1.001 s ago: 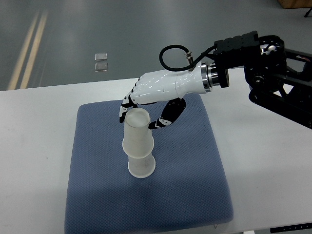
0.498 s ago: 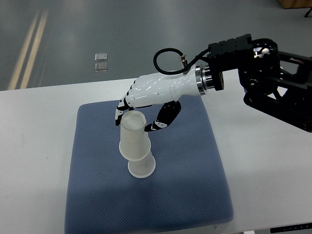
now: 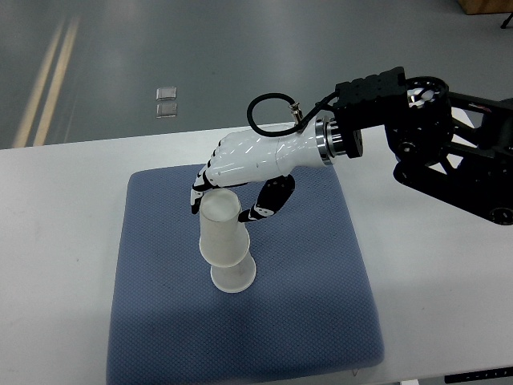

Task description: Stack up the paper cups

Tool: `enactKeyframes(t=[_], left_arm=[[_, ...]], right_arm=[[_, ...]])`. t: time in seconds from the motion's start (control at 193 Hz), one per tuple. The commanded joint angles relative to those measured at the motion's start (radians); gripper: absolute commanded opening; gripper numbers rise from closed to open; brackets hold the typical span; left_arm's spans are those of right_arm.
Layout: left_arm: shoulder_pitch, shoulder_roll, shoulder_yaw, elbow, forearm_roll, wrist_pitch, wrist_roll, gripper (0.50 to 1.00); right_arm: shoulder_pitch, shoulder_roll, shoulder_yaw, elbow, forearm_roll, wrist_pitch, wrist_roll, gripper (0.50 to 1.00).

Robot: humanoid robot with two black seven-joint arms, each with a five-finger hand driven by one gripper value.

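— Where the blue pad (image 3: 313,321) spreads toward the table's (image 3: 56,241) near edge, what do you make out on it?

— Quilted, dimpled fabric with rounded corners, lying on a smooth white table top. Near its middle stands an upturned paper cup (image 3: 233,275), translucent white, its wide rim flat on the cloth. A second paper cup (image 3: 222,230) sits mouth-down on that base, leaning a little toward the left edge.

— And the right hand (image 3: 244,164)?

— Glossy white shell, black jointed fingers (image 3: 198,192). They curl around the second cup's base from the far side while the thumb (image 3: 267,204) presses from the right, so the hand is closed on that cup. Its arm (image 3: 449,152), black and boxy with a looped cable, crosses the table's far right corner.

— Anything around it?

— Beyond the far edge lies grey floor with pale yellow stripes and two small clear squares (image 3: 166,102). Nothing blocks the cups.

— How does it compare with a second ago?

— The wrist has shifted left and lower; the upper cup has tilted and settled deeper against the lower one.
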Motion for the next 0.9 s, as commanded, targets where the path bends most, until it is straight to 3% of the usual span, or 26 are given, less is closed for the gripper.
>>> enactKeyframes(t=[0.0, 0.244, 0.472, 0.617, 0.897], left_arm=[[0.0, 0.0, 0.0, 0.0, 0.0, 0.0, 0.0, 1.0], [0.0, 0.0, 0.0, 0.0, 0.0, 0.0, 0.0, 1.0], [0.0, 0.0, 0.0, 0.0, 0.0, 0.0, 0.0, 1.0], [0.0, 0.0, 0.0, 0.0, 0.0, 0.0, 0.0, 1.0], [0.0, 0.0, 0.0, 0.0, 0.0, 0.0, 0.0, 1.0]], right_arm=[[-0.004, 0.0, -0.002, 0.0, -0.002, 0.0, 0.0, 0.613], [-0.016, 0.002, -0.004, 0.0, -0.014, 0.0, 0.0, 0.648], [-0.03, 0.006, -0.004, -0.001, -0.016, -0.014, 0.0, 0.856], [-0.03, 0.006, -0.004, 0.0, -0.016, -0.014, 0.002, 0.895], [-0.038, -0.011, 0.014, -0.009, -0.005, -0.018, 0.0, 0.895]])
